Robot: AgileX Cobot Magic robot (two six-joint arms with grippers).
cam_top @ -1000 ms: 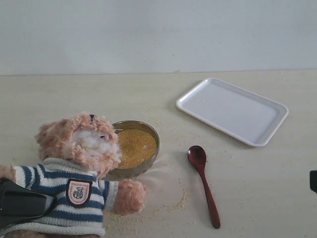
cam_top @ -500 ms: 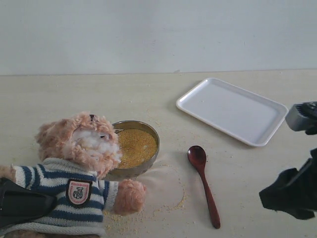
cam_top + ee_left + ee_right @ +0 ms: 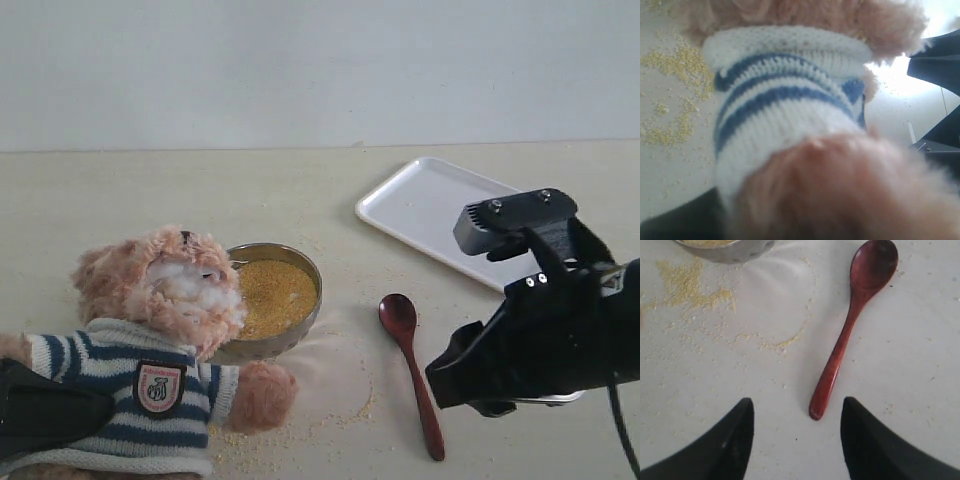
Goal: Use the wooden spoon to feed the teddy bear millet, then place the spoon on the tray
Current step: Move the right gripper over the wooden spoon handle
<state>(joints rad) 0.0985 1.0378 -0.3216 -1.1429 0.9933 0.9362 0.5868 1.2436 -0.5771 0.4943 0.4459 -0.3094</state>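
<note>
The teddy bear [image 3: 165,300] lies at the left, its head against the steel bowl of millet [image 3: 272,295]. The wooden spoon [image 3: 408,350] lies on the table right of the bowl, handle towards the front. My right gripper [image 3: 450,385] hovers open just right of the handle. In the right wrist view the handle's end lies between and just ahead of the gripper's [image 3: 796,407] spread black fingers; the spoon [image 3: 845,335] is untouched. My left gripper [image 3: 40,410] holds the bear by the side of its striped sweater. The bear [image 3: 780,100] fills the left wrist view and hides the jaws.
The white tray [image 3: 420,205] sits at the back right, its near half hidden behind my right arm [image 3: 545,320]. Loose millet [image 3: 690,285] is scattered on the table by the bowl [image 3: 725,252] and in front of the bear's paw [image 3: 262,395].
My right arm has swung in from the right edge, now covering part of the tray, with its gripper beside the spoon's handle. The bear, bowl, spoon and left gripper have not moved.
</note>
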